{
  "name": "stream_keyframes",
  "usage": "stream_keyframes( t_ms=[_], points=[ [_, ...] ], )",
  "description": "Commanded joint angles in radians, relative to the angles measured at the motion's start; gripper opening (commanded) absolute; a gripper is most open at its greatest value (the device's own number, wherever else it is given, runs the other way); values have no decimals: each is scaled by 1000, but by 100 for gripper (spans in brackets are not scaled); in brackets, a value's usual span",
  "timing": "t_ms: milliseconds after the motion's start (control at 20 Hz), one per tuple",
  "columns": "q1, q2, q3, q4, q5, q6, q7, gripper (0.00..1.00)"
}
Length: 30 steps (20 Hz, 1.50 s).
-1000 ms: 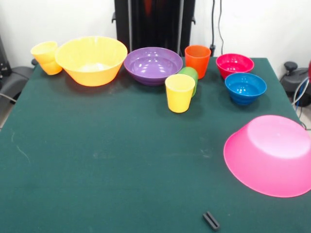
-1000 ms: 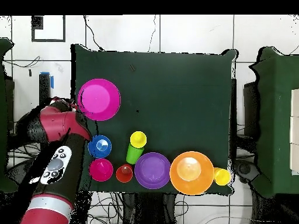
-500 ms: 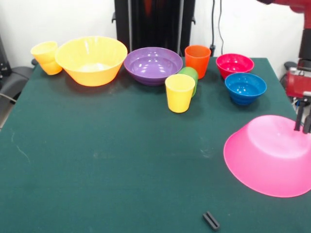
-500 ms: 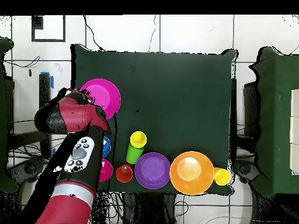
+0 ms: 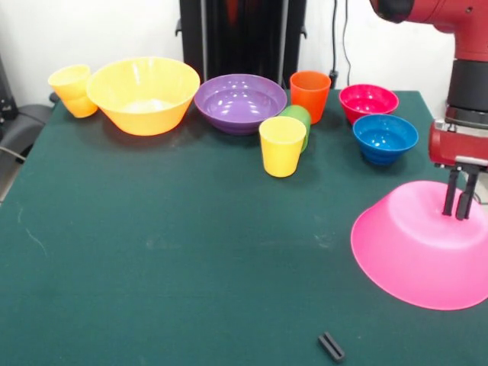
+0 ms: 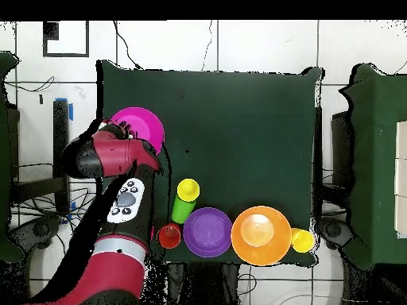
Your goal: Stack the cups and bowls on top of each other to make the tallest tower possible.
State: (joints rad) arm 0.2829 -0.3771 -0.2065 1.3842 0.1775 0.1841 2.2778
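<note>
My gripper hangs shut, its tips right at the base of the upside-down hot pink bowl at the right; the bowl also shows in the overhead view. Along the far edge stand a tilted yellow cup, the large orange bowl, the purple bowl, an orange cup, the crimson bowl and the blue bowl. A second yellow cup stands in front of the green cup, which lies tilted. The orange cup looks red in the overhead view.
A small black object lies near the table's front edge. The green table runs wide in front of the row. The black pedestal stands behind the purple bowl. In the overhead view the arm covers the crimson and blue bowls.
The arm has swung in from the right edge. The gripper moved left over the pink bowl's base. The bowls and cups have not moved.
</note>
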Motion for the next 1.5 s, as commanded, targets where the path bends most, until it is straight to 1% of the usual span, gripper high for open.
stream_keyframes(
  t_ms=[50, 300, 550, 750, 900, 1250, 1350, 1500],
  points=[
    [-22, -20, 160, 44, -101, -17, -21, 0],
    [1, -45, 154, 64, -88, 21, 18, 0],
    [42, -83, 122, 77, -59, 96, 51, 0],
    [67, -95, 101, 71, -41, 138, 70, 0],
    [80, -90, 97, 65, -27, 142, 88, 0],
    [79, -79, 110, 67, -9, 111, 111, 0],
    [81, -53, 113, 48, -3, 90, 118, 0],
    [77, -39, 119, 37, 0, 87, 114, 0]
  ],
)
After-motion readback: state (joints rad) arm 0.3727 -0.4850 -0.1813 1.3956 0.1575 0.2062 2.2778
